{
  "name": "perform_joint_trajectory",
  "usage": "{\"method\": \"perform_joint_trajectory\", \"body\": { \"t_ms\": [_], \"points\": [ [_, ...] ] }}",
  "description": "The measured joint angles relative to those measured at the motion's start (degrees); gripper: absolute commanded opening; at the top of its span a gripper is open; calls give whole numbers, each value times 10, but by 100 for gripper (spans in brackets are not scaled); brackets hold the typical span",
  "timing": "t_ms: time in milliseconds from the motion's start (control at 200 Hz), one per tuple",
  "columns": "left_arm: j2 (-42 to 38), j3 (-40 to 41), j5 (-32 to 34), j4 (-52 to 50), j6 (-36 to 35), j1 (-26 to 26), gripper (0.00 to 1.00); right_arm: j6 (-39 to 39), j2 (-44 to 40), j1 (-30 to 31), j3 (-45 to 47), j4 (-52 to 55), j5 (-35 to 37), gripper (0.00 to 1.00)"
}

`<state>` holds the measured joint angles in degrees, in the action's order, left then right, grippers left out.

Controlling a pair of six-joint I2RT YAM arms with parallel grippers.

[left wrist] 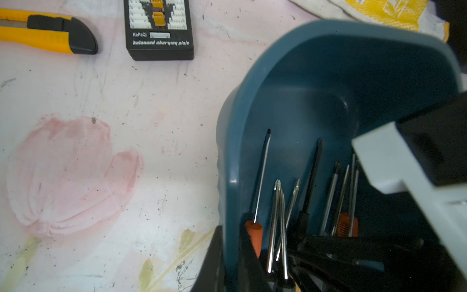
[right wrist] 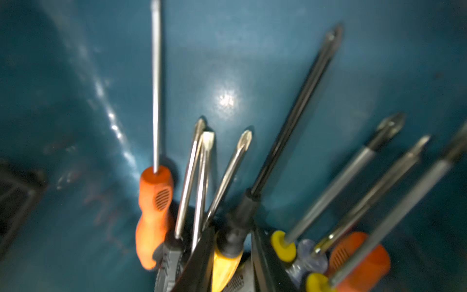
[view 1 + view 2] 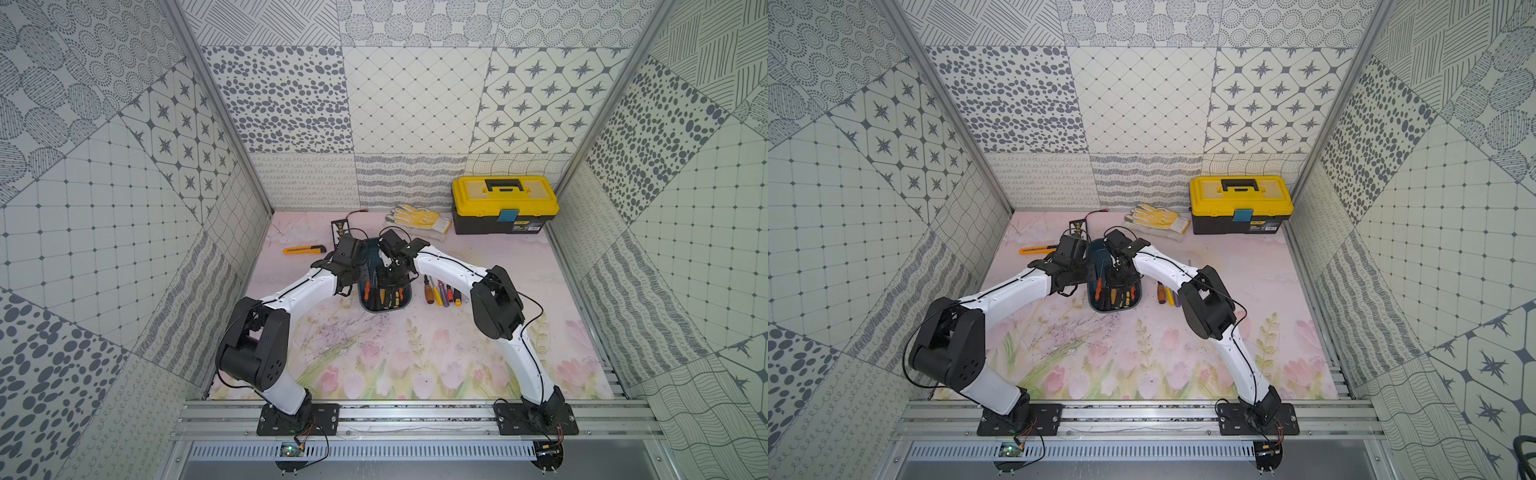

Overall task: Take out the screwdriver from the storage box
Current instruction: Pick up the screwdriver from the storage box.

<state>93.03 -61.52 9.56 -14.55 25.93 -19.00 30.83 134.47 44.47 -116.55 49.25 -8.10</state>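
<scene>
The storage box (image 3: 384, 311) (image 3: 1113, 311), a dark teal tub, sits mid-table with several screwdrivers lying in its near end. My left gripper (image 1: 230, 225) (image 3: 358, 276) is shut on the tub's left wall (image 1: 228, 156), one finger outside and one inside. My right gripper (image 2: 232, 227) (image 3: 388, 276) reaches down into the tub. Its fingers straddle a screwdriver (image 2: 290, 121) (image 1: 312, 177) with a black shaft and a yellow-and-black handle. One finger touches the handle, and a sliver of gap shows beside the other. An orange-handled screwdriver (image 2: 154, 215) lies alongside.
Several screwdrivers (image 3: 440, 291) lie on the mat right of the tub. At the back right stands a yellow-lidded toolbox (image 3: 505, 203), with work gloves (image 3: 417, 218) beside it. A yellow utility knife (image 1: 48, 32) and a black charging plate (image 1: 159, 43) lie left of the tub.
</scene>
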Motion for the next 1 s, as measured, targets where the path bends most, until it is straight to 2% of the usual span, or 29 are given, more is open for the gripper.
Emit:
{"method": "perform_joint_trajectory", "body": {
  "t_ms": [85, 180, 525, 996],
  "points": [
    [0, 0, -1, 3, 0, 0, 0, -8, 9, 6, -22, 19, 25, 29],
    [0, 0, -2, 2, 0, 0, 0, -14, 13, 10, -30, 27, 40, 25],
    [0, 0, -4, 2, 9, 0, 0, -17, 16, 11, -33, 22, 31, 0],
    [0, 3, -5, 11, 9, 5, 0, -6, -37, 9, 51, -54, 29, 0]
  ]
}}
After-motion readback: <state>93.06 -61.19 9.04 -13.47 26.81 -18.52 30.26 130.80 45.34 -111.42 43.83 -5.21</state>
